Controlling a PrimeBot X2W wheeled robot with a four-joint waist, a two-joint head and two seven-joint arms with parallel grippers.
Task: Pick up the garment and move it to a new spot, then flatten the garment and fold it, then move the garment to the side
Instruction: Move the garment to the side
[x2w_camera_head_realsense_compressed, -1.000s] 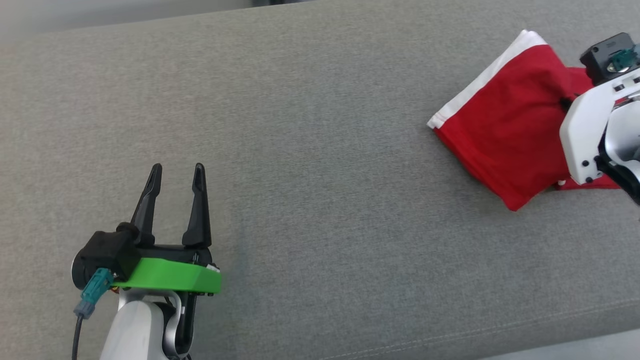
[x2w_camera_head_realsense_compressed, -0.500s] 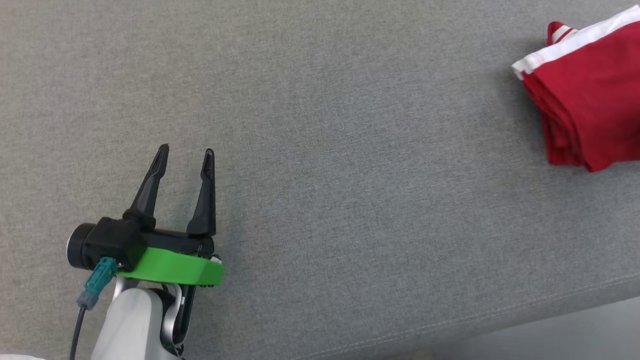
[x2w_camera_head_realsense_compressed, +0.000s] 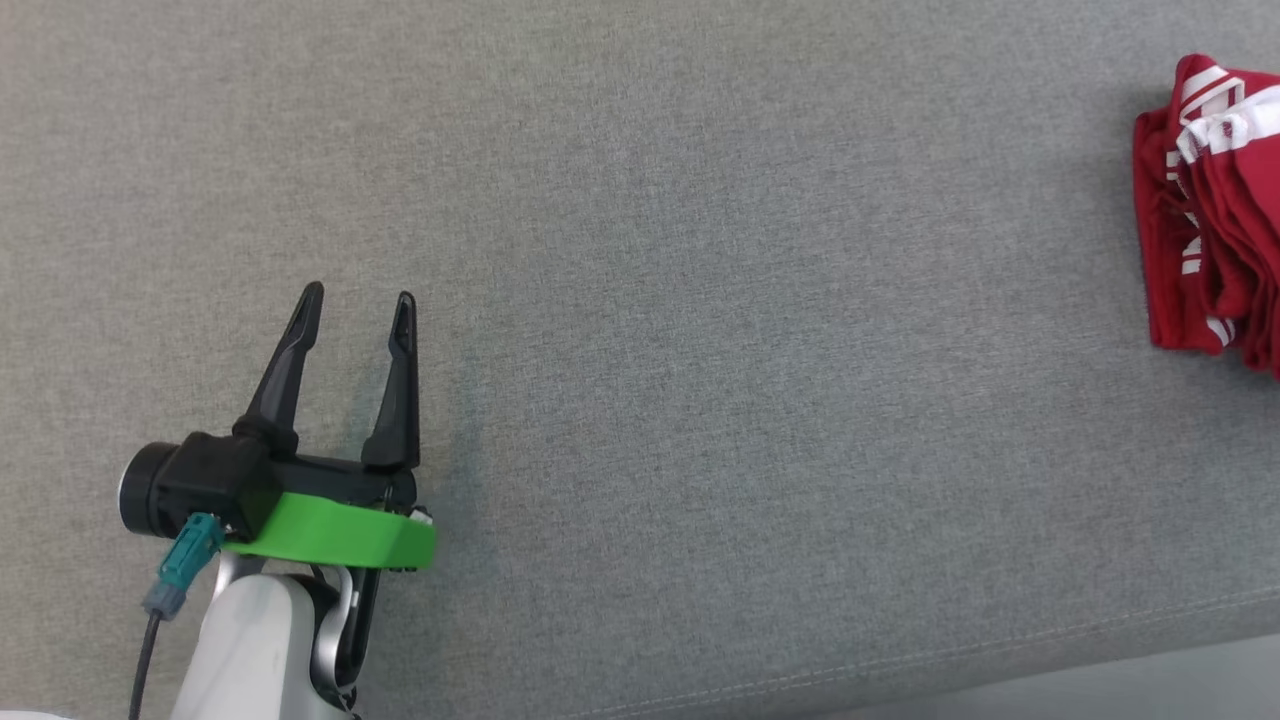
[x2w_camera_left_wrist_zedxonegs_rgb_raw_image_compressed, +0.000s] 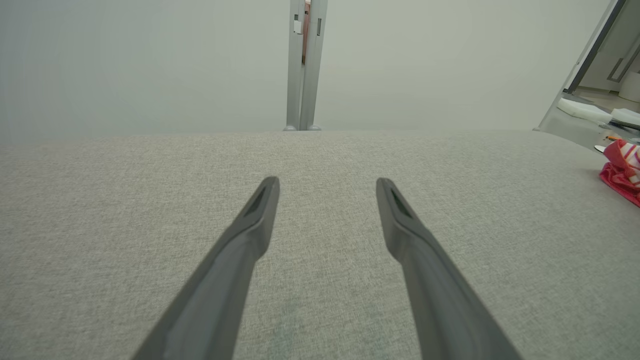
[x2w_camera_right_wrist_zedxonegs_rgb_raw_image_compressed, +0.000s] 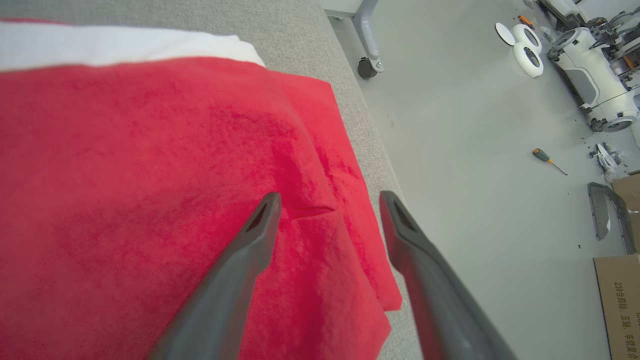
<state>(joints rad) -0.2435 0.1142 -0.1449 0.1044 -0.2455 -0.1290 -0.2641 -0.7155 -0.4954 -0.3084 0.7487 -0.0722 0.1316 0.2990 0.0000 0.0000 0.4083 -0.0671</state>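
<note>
Garment (x2w_camera_head_realsense_compressed: 1210, 210) lies at the frame's right edge
Right gripper (x2w_camera_right_wrist_zedxonegs_rgb_raw_image_compressed: 328, 196) hangs spread over it; left gripper (x2w_camera_head_realsense_compressed: 358, 294) spread, empty, lower left. Lift your fingers straight off so no fold snags.

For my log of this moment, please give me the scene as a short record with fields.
surface: grey fabric
garment: red with white trim, folded in layers, on the right side of the surface near its edge
left tool: open, over bare fabric, far from the garment
right tool: open, over the garment, holding nothing
floor: a screwdriver and a cardboard box lie on it
</note>
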